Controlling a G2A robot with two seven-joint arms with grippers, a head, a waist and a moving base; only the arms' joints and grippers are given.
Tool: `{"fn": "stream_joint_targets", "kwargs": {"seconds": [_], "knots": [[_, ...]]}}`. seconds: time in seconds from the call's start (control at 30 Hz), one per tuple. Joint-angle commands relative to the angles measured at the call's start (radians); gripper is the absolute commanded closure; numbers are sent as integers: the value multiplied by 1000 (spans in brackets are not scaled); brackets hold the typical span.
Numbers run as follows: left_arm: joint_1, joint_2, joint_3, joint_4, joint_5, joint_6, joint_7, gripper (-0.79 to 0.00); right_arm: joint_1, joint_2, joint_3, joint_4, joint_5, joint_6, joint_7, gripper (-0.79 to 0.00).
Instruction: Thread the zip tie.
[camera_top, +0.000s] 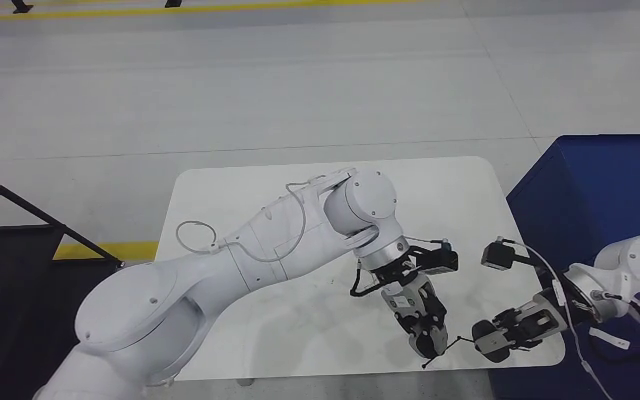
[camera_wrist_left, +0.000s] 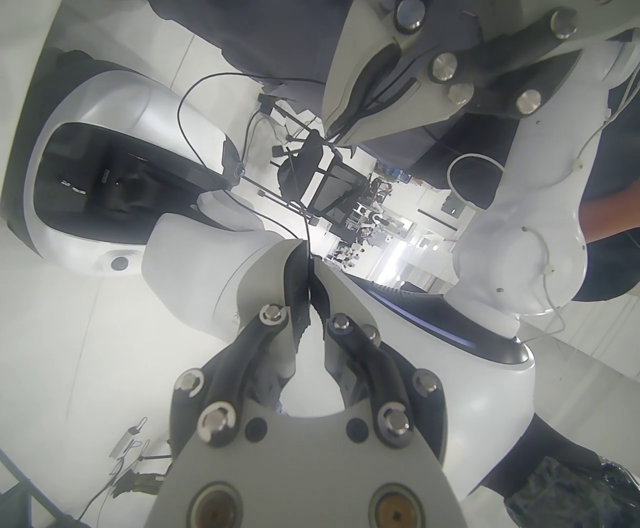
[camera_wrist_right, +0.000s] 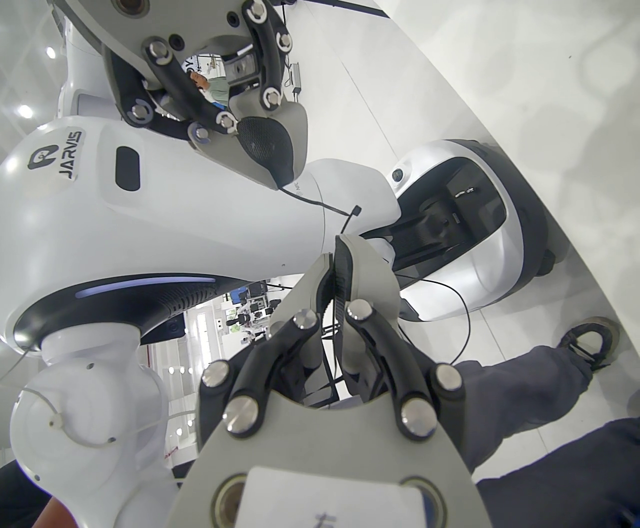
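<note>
A thin black zip tie (camera_top: 452, 347) hangs in the air between my two grippers, above the front right part of the white table (camera_top: 250, 200). My left gripper (camera_top: 432, 346) (camera_wrist_left: 306, 255) is shut on the strap (camera_wrist_left: 306, 235), which sticks out past its fingertips. In the right wrist view the strap (camera_wrist_right: 320, 202) runs from the left gripper (camera_wrist_right: 280, 184) to the tie's small head (camera_wrist_right: 357, 210). From there a short thin piece drops into my right gripper (camera_wrist_right: 334, 250) (camera_top: 481, 342), which is shut on it. The two grippers' tips sit close together.
Both grippers hover near the table's front right corner. A blue cabinet (camera_top: 590, 190) stands right of the table beside the right arm. A thin white cable (camera_top: 195, 235) loops off the left arm over the table's left part.
</note>
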Motion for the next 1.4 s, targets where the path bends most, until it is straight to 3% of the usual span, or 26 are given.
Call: {"fn": "stream_joint_targets", "kwargs": {"seconds": [0.0,0.63,0.93,1.37], "knots": [[-1,1,0,0,-3,-2,0,0,-2,-3,2,2,0,4,2,0],[6,43,0,-35,-65,-36,0,0,-3,-11,9,5,-3,7,12,0],[18,61,0,-68,-57,-3,0,0,-3,-11,9,5,-3,7,12,0],[14,45,0,-50,-17,2,0,0,-3,-11,9,5,-3,7,12,0]]}}
